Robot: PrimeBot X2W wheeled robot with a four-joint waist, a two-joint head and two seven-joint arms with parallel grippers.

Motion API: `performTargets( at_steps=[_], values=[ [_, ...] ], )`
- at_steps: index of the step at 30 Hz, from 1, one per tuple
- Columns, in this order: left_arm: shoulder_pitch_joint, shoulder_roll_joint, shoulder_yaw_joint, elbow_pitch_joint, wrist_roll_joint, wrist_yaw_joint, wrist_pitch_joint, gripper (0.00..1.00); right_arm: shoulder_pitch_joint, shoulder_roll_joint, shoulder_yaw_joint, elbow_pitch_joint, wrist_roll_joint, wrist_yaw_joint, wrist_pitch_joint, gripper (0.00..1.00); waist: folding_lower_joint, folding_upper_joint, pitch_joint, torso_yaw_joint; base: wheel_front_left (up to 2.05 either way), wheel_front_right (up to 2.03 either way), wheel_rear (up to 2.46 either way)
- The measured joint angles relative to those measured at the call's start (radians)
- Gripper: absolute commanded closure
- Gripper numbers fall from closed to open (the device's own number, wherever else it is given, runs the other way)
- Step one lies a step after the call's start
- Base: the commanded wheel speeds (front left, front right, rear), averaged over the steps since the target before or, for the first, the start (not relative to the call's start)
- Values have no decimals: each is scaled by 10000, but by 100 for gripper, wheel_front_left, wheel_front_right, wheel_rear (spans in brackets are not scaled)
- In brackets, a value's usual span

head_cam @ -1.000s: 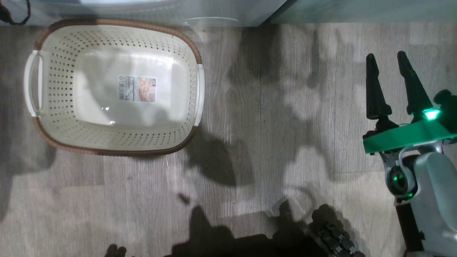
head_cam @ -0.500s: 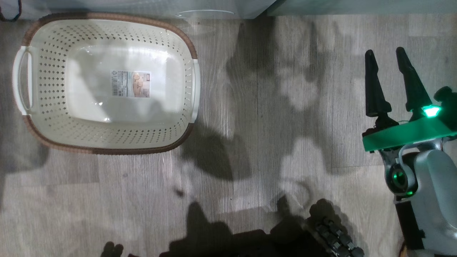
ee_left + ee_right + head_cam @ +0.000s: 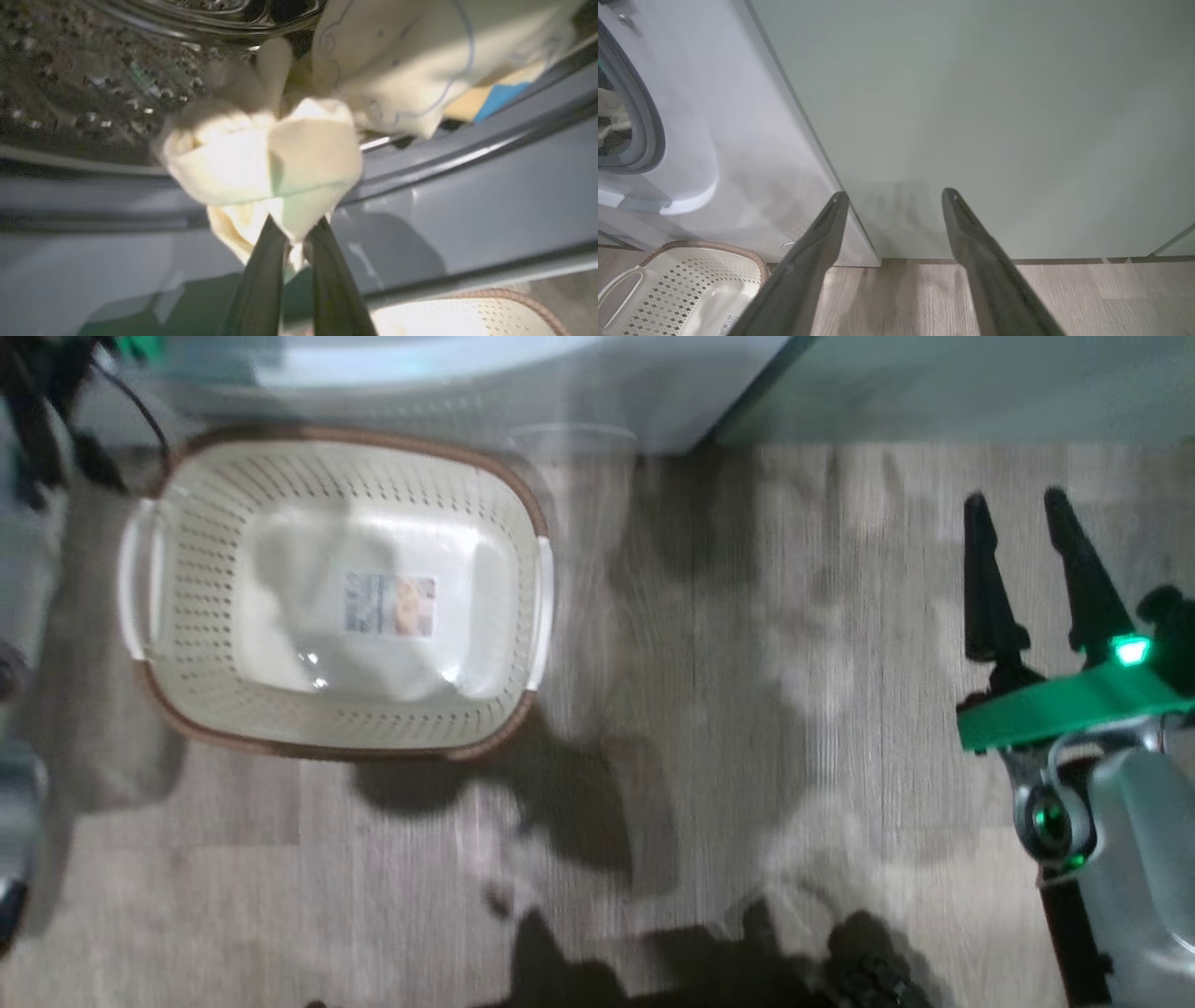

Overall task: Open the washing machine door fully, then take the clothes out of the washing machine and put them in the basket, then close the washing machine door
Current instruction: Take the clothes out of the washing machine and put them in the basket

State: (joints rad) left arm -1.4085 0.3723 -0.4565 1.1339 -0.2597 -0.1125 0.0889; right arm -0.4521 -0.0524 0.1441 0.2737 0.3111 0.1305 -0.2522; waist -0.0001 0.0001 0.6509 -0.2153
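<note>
In the left wrist view my left gripper (image 3: 296, 231) is shut on a bunched fold of the cream-yellow clothes (image 3: 261, 158) at the grey rubber rim (image 3: 467, 154) of the washing machine's drum mouth. More cloth with thin line drawings (image 3: 411, 70) and a blue patch (image 3: 500, 98) lies behind it inside the drum (image 3: 93, 70). The cream basket (image 3: 233, 719) stands on the floor before the washing machine (image 3: 420, 373), with nothing but its sticker inside. My right gripper (image 3: 1016, 504) is open and holds nothing, well to the basket's right. The washing machine door is out of view.
A pale green cabinet (image 3: 994, 116) stands right of the white washing machine (image 3: 738, 116), facing my right gripper (image 3: 895, 196). Dark cables (image 3: 56, 439) hang at the head view's upper left. Wood-look floor (image 3: 747, 709) lies between the basket (image 3: 691, 280) and the right arm.
The head camera has moved, so the whole picture has shifted and blurred. My left gripper has closed on the cloth. The right gripper has stayed open in the same place.
</note>
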Motion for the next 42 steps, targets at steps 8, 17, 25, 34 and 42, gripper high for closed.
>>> performTargets(
  at_steps=[8, 17, 25, 34, 42],
  values=[
    [1723, -744, 44, 117, -562, 0, -796, 100, 1015, 0, -265, 253, -410, 0, 0, 0, -1, 0, -1277, 408, 0, 0, 0],
    [3541, -1432, 284, -82, -1200, 113, -1592, 100, 1908, 0, -433, 456, -690, 0, 0, 0, -2, 0, -2849, 822, 0, 0, 0],
    [4895, -1778, 339, -495, -1590, 199, -1822, 100, 2551, 2, -552, 579, -836, 0, 0, 0, -2, 1, -3906, 1041, 0, 0, 0],
    [6779, -2061, 347, -1135, -2063, 430, -1868, 100, 2924, -10, -654, 610, -840, 0, 0, 0, -1, 0, -4657, 1203, 0, 0, 0],
    [8000, -2318, 280, -1476, -2303, 541, -1496, 100, 3066, -35, -675, 566, -842, 0, 0, 0, -1, 0, -4716, 1205, 0, 0, 0]
  ],
)
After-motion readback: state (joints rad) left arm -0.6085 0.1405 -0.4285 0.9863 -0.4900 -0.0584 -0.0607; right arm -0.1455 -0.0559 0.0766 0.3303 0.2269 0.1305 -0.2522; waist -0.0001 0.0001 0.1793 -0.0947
